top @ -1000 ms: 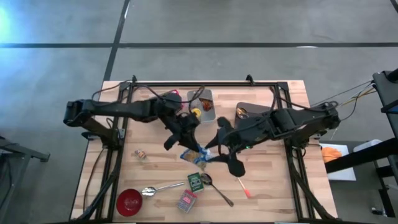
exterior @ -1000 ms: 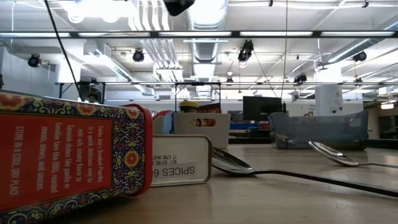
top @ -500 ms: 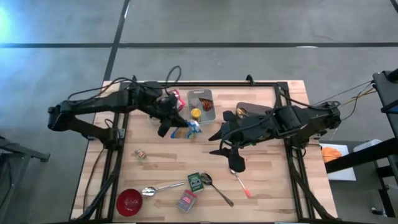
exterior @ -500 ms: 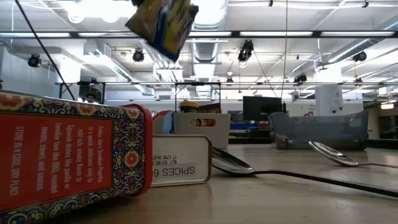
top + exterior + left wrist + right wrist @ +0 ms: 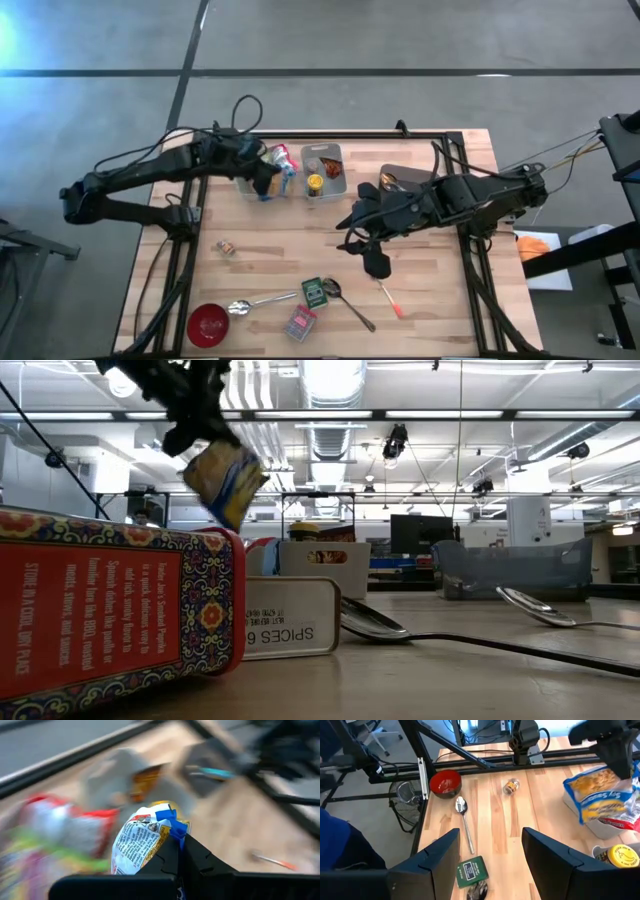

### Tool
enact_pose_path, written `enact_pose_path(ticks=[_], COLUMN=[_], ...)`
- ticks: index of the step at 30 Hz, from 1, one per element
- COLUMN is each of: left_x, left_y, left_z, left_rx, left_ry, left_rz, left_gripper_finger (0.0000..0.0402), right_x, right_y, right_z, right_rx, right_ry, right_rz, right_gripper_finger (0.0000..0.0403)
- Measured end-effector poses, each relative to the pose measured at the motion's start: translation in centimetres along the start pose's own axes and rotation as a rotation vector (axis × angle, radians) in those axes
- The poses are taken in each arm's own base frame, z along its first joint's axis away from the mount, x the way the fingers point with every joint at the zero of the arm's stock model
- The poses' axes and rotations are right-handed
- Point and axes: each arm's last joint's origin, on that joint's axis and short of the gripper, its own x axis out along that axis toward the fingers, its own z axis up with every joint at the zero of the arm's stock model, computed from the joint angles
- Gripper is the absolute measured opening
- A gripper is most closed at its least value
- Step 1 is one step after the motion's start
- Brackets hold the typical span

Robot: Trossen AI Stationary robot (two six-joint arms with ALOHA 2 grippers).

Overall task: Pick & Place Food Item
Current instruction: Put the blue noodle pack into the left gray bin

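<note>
Yellow, white and blue, the snack packet hangs off the table, pinched at one edge by the left gripper above the far left part of the wooden table, just over the grey bin that already holds a red-and-white bag. In the left wrist view the packet's lower half is covered by the closed dark fingers, and everything behind it is smeared by motion blur. From table height the packet dangles tilted under the gripper, partly behind the red patterned tin. The right gripper hovers over the table's middle, fingers standing apart and holding nothing. Near it lie a green tin, two spoons and, much farther off, a red bowl.
</note>
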Motion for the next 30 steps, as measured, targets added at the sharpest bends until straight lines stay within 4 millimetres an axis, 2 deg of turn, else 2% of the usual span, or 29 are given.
enact_pose_path(ticks=[5, 11, 21, 30], left_x=[-0.4, -1.0, -2.5, -2.4], left_y=[0.9, 0.8, 1.5, 2.1], left_z=[-0.4, 0.2, 0.3, -0.2], left_rx=[-0.033, -0.015, 0.031, 0.046], left_ry=[-0.039, -0.089, -0.074, -0.075], left_rz=[0.238, 0.305, 0.578, 0.72], left_gripper_finger=[0.0, 0.0, 0.0, 0.0], right_x=[0.3, 1.0, 1.6, 1.8], right_y=[0.0, -0.2, -0.3, -0.3], right_z=[-0.3, -1.0, -1.6, -1.8], right_rx=[0.002, -0.001, 0.003, 0.001], right_ry=[0.011, 0.041, 0.068, 0.074], right_rz=[-0.005, -0.018, -0.027, -0.035], right_gripper_finger=[0.0212, 0.0212, 0.0212, 0.0212])
